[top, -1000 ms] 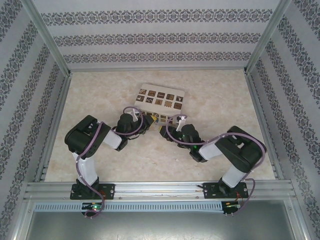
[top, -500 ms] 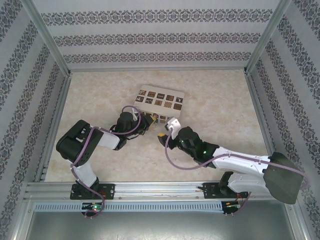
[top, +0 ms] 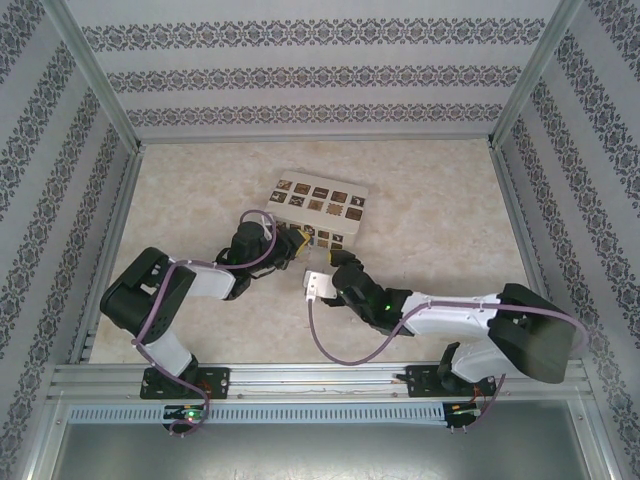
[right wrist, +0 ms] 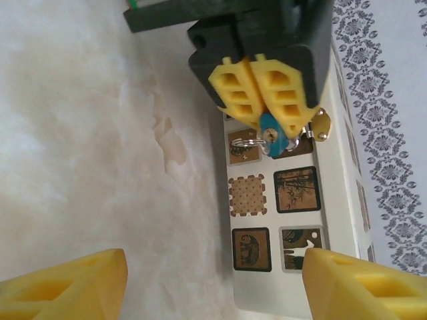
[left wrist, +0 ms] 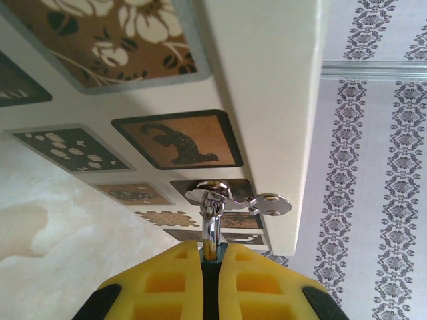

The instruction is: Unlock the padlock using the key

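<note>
Withdrawn from the white box [right wrist: 333,213], right gripper [right wrist: 213,287] now stands wide and empty; left gripper [right wrist: 259,110] pinches the teal padlock [right wrist: 270,137] against the box front. Whether its keyhole holds a key is unclear; unlocking apparently pending.

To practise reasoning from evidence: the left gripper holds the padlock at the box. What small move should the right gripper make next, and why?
Probably ease the right gripper toward the padlock: it stands open, empty and apart, while the shut left gripper presents the keyhole. Whether a key sits there is unclear.
</note>
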Controlling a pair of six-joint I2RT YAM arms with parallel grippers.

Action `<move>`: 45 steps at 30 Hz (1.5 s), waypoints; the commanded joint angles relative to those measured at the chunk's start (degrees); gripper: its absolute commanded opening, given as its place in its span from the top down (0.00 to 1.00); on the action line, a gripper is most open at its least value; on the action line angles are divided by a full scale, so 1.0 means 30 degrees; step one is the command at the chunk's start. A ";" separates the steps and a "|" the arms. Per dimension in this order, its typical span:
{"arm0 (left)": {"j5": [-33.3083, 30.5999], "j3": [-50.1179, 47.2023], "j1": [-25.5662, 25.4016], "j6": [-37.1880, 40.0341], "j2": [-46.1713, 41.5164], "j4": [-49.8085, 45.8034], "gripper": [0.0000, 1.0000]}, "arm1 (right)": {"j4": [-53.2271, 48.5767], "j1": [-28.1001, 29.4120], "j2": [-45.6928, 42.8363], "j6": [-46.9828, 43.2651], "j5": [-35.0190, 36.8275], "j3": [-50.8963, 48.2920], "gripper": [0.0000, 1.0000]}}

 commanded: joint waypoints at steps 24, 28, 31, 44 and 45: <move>-0.0258 0.0295 -0.0680 -0.0764 -0.2552 -0.2761 1.00 | 0.2755 -0.2610 0.2438 -0.2184 -0.4451 0.2137 0.63; -0.0255 0.0325 -0.0712 -0.0855 -0.2498 -0.2732 1.00 | 0.2937 -0.2574 0.2625 -0.2065 -0.4623 0.2232 0.67; -0.0246 0.0354 -0.0703 -0.0908 -0.2486 -0.2717 1.00 | 0.2968 -0.2567 0.2747 -0.1903 -0.4666 0.2291 0.70; -0.0102 0.0409 -0.0760 -0.1089 -0.2237 -0.2597 1.00 | 0.3574 -0.2290 0.3642 -0.1662 -0.4365 0.2480 0.73; -0.0106 0.0410 -0.0771 -0.1085 -0.2209 -0.2586 1.00 | 0.3647 -0.2272 0.3742 -0.1619 -0.4292 0.2538 0.74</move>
